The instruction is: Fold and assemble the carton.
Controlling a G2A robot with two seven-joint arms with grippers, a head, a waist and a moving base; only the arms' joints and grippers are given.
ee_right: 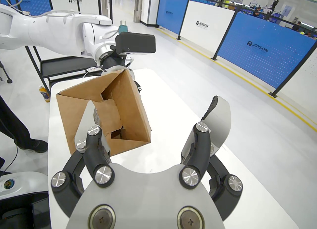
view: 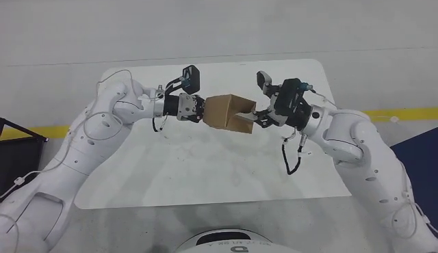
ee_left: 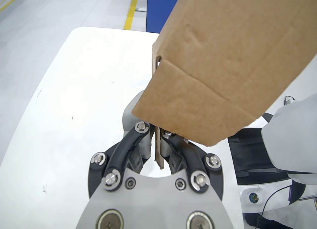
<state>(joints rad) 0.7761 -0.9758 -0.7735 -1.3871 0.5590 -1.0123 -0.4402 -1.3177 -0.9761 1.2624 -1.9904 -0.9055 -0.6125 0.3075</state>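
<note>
Currently the carton (view: 227, 111) is held over the far half of the white table (view: 205, 178), roughly midway between the table's left and right edges, with its length running from one arm to the other. Its lower edge is clear of the surface. It is gripped at one end by the left gripper (view: 199, 109). In the left wrist view the jaws of that gripper (ee_left: 156, 138) are seen pressed together on a thin cardboard flap at that end of the carton (ee_left: 223, 54), with the flap caught edge-on between the two pads. The opposite end is open (brown inner flaps are partly folded inward at the far, gripped end, with gaps between them) and is turned towards the right gripper (view: 254, 118). In the right wrist view the right gripper (ee_right: 153, 108) is shown with its jaws spread wide and nothing clamped. One finger (ee_right: 84, 126) is laid at the mouth of the carton (ee_right: 128, 106), overlapping its lower wall, though contact cannot be judged. The other finger (ee_right: 220, 116) is set well clear to the side, above bare table. A yellow floor line (view: 404, 113) is seen beyond the table's right edge.
</note>
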